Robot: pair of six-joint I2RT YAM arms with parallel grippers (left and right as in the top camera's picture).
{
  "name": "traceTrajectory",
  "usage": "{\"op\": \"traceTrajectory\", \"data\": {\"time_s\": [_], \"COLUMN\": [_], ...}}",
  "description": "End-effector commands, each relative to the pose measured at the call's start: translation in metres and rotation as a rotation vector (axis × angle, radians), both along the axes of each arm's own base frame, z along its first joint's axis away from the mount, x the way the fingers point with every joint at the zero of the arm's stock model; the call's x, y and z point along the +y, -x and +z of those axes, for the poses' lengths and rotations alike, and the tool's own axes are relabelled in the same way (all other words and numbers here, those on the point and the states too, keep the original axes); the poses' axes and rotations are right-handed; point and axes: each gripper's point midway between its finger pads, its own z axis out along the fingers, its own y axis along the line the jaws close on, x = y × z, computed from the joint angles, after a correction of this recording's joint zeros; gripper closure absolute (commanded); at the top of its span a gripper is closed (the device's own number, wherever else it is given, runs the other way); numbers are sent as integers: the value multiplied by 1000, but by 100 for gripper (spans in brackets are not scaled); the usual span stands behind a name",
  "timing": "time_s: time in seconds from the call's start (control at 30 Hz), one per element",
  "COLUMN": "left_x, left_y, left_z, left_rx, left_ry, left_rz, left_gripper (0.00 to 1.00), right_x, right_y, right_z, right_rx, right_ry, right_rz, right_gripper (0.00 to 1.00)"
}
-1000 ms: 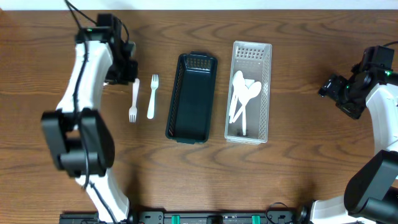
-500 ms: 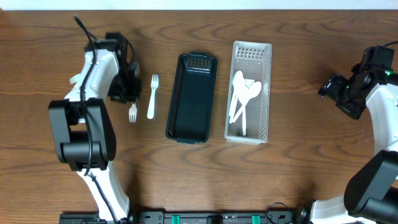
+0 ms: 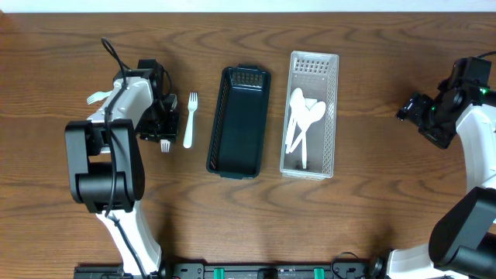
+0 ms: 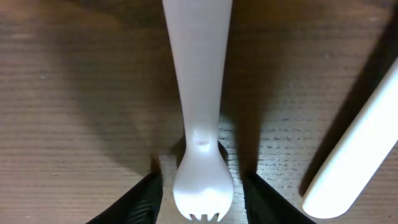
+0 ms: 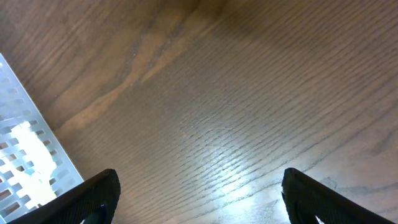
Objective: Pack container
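The black container (image 3: 239, 124) lies lengthwise on the table (image 3: 372, 201); everything else is placed from it. To its left lie two white forks, both apart from its wall; the nearer fork (image 3: 189, 120) lies parallel to the container's long side, tines towards the far edge of the table. The farther fork (image 4: 199, 93) lies just beyond that one, tines towards the near edge, and the overhead view shows only its tines below the arm. The left claw (image 4: 203, 205) is down over this farther fork; its two dark fingers (image 4: 142, 200) stand on either side of the fork's head, parted a little wider than the head, with a thin strip of wood showing on each side; it grips nothing. In the wrist view the nearer fork's handle crosses the right edge.

Just right of the container, parallel to it, sits a white perforated basket (image 3: 332, 116); several white spoons (image 3: 301, 116) lie in it. Well to the right of the container, past the basket, the right claw (image 3: 409, 110) hangs over bare wood; its fingers stand wide apart with nothing between them.
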Motion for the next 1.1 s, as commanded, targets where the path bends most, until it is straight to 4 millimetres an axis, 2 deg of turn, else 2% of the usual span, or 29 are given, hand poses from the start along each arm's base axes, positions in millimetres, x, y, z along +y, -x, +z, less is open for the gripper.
{"op": "traceTrajectory", "data": {"time_s": [0.0, 0.2, 0.33, 0.53, 0.63, 0.77, 0.87, 0.93, 1.07], "left_x": [4, 4, 4, 4, 4, 2, -11, -25, -76], "left_y": [15, 16, 17, 10, 8, 4, 5, 5, 9], "left_z": [-13, -13, -9, 7, 21, 54, 85, 110, 155], "left_rx": [43, 44, 45, 14, 4, -33, -79, -127, -246], "left_ry": [-14, -14, -14, -15, -15, -18, 12, 44, 174], "left_rz": [16, 16, 16, 16, 16, 50, 49, 23, -43], "left_gripper": [54, 56, 61, 73, 75, 76, 78, 78, 79], "right_x": [-1, -1, -1, -1, -1, -1, -1, -1, -1], "right_y": [1, 1, 1, 1, 1, 1, 2, 2, 2], "right_z": [-3, -3, -3, -3, -3, -3, -3, -3, -3], "right_rx": [9, 9, 9, 9, 9, 9, 11, 13, 13], "right_ry": [-3, -3, -3, -3, -3, -3, -4, -5, -5], "right_rz": [1, 0, 1, 1, 0, 1, 0, 0, 1], "right_gripper": [14, 14, 14, 14, 15, 13, 13, 13, 13]}}
